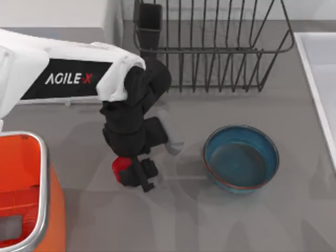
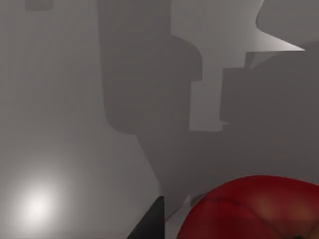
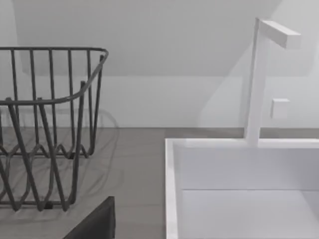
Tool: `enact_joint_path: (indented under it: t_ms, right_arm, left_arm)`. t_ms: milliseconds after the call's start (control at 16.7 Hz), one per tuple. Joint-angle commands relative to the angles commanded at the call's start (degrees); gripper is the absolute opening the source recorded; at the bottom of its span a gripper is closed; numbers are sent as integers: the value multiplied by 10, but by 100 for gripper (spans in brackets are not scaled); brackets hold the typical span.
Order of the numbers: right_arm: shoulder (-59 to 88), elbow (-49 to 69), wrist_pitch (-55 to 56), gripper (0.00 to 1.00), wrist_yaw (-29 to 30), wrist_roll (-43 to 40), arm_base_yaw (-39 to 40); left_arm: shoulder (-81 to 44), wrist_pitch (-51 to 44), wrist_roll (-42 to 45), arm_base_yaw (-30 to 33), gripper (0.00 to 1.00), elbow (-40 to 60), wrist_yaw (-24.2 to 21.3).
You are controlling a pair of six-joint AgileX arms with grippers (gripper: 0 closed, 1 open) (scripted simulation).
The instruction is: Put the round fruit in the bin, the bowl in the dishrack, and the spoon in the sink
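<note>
My left gripper is down at the table, and the round fruit sits right against its black fingers; I cannot tell whether they are pinching it or only stand beside it. In the left wrist view the round fruit bulges close and glossy red, a dark finger edge just beside it, with the smooth grey table behind.

As I judge it, nothing is finished yet. The fruit is still on the table, near the bin at the table's left but not in it. The bowl stands upright on the table, apart from the dishrack behind it. I cannot clearly see the spoon; the pale shape between my gripper and the bowl is part of my arm, well apart from the sink at the right edge.

The bin is bright orange with a rounded silver rim. The bowl is blue outside, teal-grey within, with a thin reddish rim line. The rack is thin dark wire; the sink is white, flat and straight-rimmed
</note>
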State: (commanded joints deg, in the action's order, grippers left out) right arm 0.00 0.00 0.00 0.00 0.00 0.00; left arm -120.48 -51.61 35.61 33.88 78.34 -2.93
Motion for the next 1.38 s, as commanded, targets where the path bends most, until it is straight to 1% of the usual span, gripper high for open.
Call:
enact_joint_path:
  t_ms: [420, 960, 1380]
  right_arm:
    - [0, 0, 0, 100, 0, 0, 0]
    - [0, 0, 0, 100, 0, 0, 0]
    - [0, 0, 0, 100, 0, 0, 0]
  left_arm:
    - [9, -10, 5, -1, 0, 12, 8]
    - [66, -197, 2, -1, 0, 140, 8]
    - [73, -208, -5, -4, 0, 143, 11]
